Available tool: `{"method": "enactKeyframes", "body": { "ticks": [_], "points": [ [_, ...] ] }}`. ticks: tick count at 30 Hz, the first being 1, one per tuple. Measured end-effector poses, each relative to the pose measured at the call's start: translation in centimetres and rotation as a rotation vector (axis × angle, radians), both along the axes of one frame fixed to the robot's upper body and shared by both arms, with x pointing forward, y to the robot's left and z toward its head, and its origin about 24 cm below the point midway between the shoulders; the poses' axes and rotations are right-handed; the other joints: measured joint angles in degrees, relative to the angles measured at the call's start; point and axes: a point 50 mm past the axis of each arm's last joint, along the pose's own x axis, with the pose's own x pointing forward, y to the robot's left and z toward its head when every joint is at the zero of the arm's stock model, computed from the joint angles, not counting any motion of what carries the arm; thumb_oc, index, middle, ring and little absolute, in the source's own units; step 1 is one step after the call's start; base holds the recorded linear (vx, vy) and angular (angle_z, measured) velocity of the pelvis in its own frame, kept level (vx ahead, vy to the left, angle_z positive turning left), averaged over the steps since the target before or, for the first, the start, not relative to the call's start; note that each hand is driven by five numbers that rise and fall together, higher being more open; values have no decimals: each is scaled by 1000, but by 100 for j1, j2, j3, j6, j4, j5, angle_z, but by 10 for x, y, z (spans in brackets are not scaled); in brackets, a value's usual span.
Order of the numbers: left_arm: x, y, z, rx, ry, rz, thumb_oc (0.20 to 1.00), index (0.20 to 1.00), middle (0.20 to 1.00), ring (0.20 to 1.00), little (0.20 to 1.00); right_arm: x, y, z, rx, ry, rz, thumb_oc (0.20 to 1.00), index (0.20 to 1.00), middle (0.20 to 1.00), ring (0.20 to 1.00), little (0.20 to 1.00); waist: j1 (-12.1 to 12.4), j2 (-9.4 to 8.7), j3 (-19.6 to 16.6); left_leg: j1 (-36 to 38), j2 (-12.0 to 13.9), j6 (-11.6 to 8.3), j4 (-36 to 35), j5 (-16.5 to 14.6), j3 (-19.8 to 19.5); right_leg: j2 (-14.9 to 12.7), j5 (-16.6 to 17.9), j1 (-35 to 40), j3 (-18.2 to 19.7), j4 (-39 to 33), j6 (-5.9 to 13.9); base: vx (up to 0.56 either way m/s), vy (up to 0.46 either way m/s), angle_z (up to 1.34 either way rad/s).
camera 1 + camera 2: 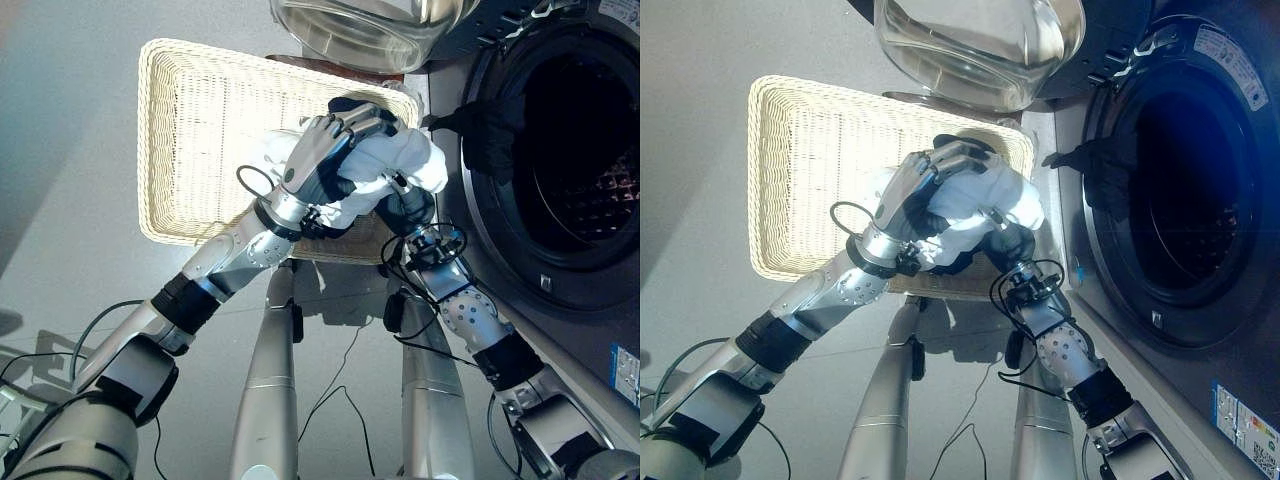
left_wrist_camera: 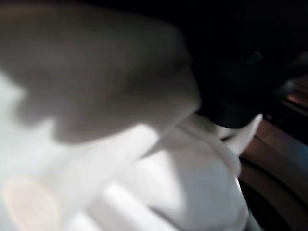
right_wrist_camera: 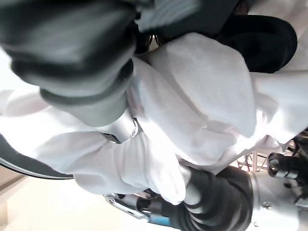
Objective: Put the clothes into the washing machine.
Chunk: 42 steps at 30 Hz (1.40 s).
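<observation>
A bundle of white clothes (image 1: 405,160) is held up over the right end of the wicker basket (image 1: 146,130), close to the washing machine's round opening (image 1: 590,150). My left hand (image 1: 325,145) lies on top of it with the fingers curled into the cloth. My right hand (image 1: 408,208) is underneath the bundle, wrapped in white folds (image 3: 202,86). A dark piece of cloth (image 3: 262,43) shows at the bundle's far side. Another dark garment (image 1: 492,125) hangs over the left rim of the opening.
The washer's glass door (image 1: 365,25) stands open above the basket's far end. The machine's front (image 1: 600,330) fills the right side, and grey floor (image 1: 70,150) lies left of the basket.
</observation>
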Motion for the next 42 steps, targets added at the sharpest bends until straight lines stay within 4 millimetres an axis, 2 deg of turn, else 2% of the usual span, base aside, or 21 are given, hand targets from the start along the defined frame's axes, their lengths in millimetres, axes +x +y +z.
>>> {"method": "enactKeyframes", "body": {
  "ticks": [1, 2, 4, 9, 14, 18, 21, 23, 26, 28, 32, 33, 35, 38, 42],
  "points": [
    [2, 2, -1, -54, 26, 0, 1000, 1000, 1000, 1000, 1000, 0, 0, 0, 8, -2, -3, 200, 200, 200, 200, 200, 4, 0, 0, 1, 1, 0, 0, 0, -2, 2, 0, 3, 0, 1, 0, -2, -31, 2],
    [7, 9, -6, -202, 95, -3, 1000, 1000, 1000, 1000, 1000, 0, 2, 3, 20, -10, -3, 200, 200, 200, 200, 200, 7, 0, 0, 0, 2, -1, 0, 1, -14, 2, -1, 9, -8, 1, 0, -1, -37, 2],
    [10, 19, -19, -369, 176, 10, 1000, 1000, 1000, 1000, 1000, 1, 5, 10, 49, -31, -4, 200, 200, 200, 200, 200, 4, 0, 0, 0, 1, -1, -1, 1, -21, 1, -4, 11, -13, 1, 1, 5, -32, 1],
    [10, 44, -45, -684, 289, 36, 1000, 1000, 1000, 1000, 1000, 3, 7, 23, 94, -57, -20, 200, 200, 200, 200, 200, 13, 0, 0, -2, 1, -1, -6, 1, -38, 0, -7, 19, -28, 0, 5, 0, 0, 0],
    [9, 55, -46, -900, 301, 2, 1000, 1000, 1000, 1000, 1000, 4, 5, 24, 100, -46, -42, 200, 200, 200, 200, 200, 13, 0, 0, -1, 1, -1, -28, 0, -51, -1, -7, 23, -41, -10, 5, 0, 0, 0],
    [10, 57, -46, -987, 319, -29, 1000, 1000, 1000, 1000, 1000, 3, 7, 24, 16, -79, -64, 200, 200, 200, 200, 200, 13, 0, 0, 0, 3, -1, -30, 1, -53, 1, -7, 28, -44, -14, 5, 0, 0, 0],
    [10, 57, -45, -983, 321, -32, 1000, 1000, 1000, 1000, 1000, 4, 9, 25, -152, -144, -142, 200, 200, 200, 200, 200, 15, 0, 0, 3, 3, -2, -22, 2, -59, 0, -6, 40, -54, -15, 4, 0, 0, 0],
    [10, 56, -45, -975, 322, -36, 1000, 1000, 1000, 1000, 1000, 5, 7, 25, -338, -205, -245, 200, 200, 200, 200, 200, 18, 0, 0, 3, 2, -2, -16, 2, -67, -3, -6, 49, -62, -16, 4, 0, 0, 0],
    [10, 57, -45, -940, 331, -41, 1000, 1000, 1000, 1000, 1000, 7, 2, 22, -470, -242, -285, 200, 200, 200, 200, 200, 29, 0, 0, 3, 2, -1, -16, 2, -79, -4, -7, 54, -74, -15, 4, 0, 0, 0],
    [11, 58, -41, -919, 324, -46, 1000, 1000, 1000, 1000, 1000, 7, 0, 21, -486, -240, -287, 200, 200, 200, 200, 200, 13, 0, 0, 5, 2, -1, -16, 2, -83, -3, -6, 58, -77, -15, 4, 0, 0, 0],
    [13, 53, -38, -748, 367, -109, 1000, 1000, 1000, 1000, 1000, 6, 2, 18, -537, -258, -268, 200, 200, 200, 200, 200, 13, 0, 0, 10, 3, -1, -15, 2, -85, -4, -5, 62, -78, -12, 2, -3, 9, 0],
    [15, 45, -35, -607, 406, -150, 1000, 1000, 1000, 1000, 1000, 6, 4, 17, -550, -256, -254, 200, 200, 200, 200, 200, 18, 0, 0, 15, 2, -1, -15, 2, -85, -5, -5, 67, -79, -12, 2, -13, 43, 0],
    [18, 37, -32, -448, 465, -206, 1000, 1000, 1000, 1000, 1000, 7, 3, 17, -568, -254, -252, 200, 200, 200, 200, 200, 15, 0, 0, 21, -3, -1, -16, 2, -79, -12, 5, 69, -76, -13, -12, -11, 50, 0],
    [21, 32, -27, -285, 514, -247, 1000, 1000, 1000, 1000, 1000, 8, -3, 16, -595, -252, -264, 200, 200, 200, 200, 200, 8, 0, 0, 25, -6, -1, -17, 2, -69, -14, 11, 70, -70, -15, -18, -6, 47, -1],
    [21, 27, -24, -191, 531, -268, 1000, 1000, 1000, 1000, 1000, 8, -6, 17, -594, -247, -288, 200, 200, 200, 200, 200, 1, 0, 0, 58, -3, -1, -19, 2, -26, -8, 13, 70, -25, -14, -20, -8, 30, -4]
  ]
}}
